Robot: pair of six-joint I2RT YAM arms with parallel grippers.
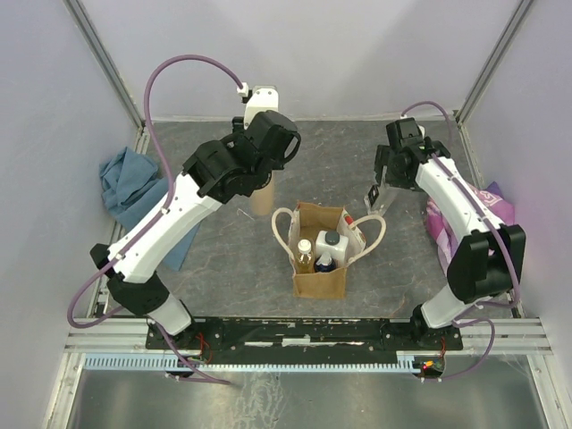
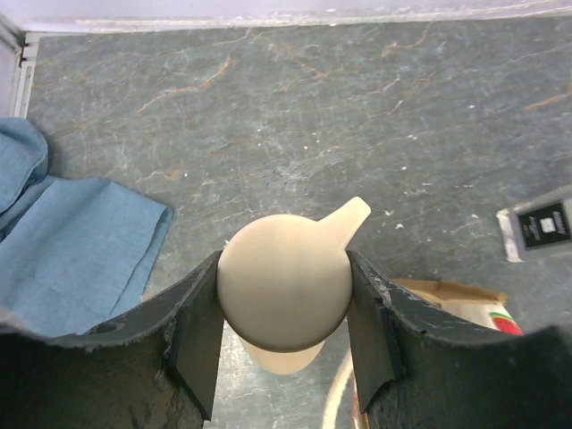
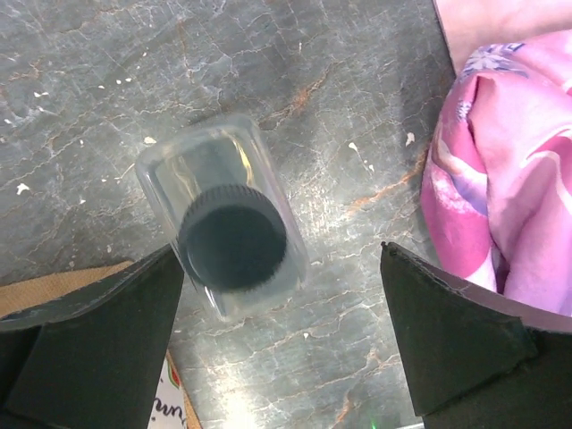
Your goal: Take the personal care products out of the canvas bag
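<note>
The canvas bag (image 1: 319, 279) stands open at the table's middle, holding an amber bottle (image 1: 305, 256), a white bottle with a grey cap (image 1: 332, 242) and a dark blue bottle (image 1: 324, 264). Left of the bag, my left gripper (image 2: 284, 295) is shut on the round cream cap of the tall beige bottle (image 2: 284, 277), which is held up in the air above the table. To the right of the bag, my right gripper (image 3: 279, 255) hangs open over the clear bottle (image 3: 234, 237). That bottle stands on the table close to the left finger, apart from the right one.
A blue cloth (image 1: 134, 192) lies crumpled at the left wall. A pink-purple floral cloth (image 1: 465, 214) lies at the right wall, close to my right gripper (image 1: 380, 189). The bag's cream handles (image 1: 284, 225) loop outward on both sides.
</note>
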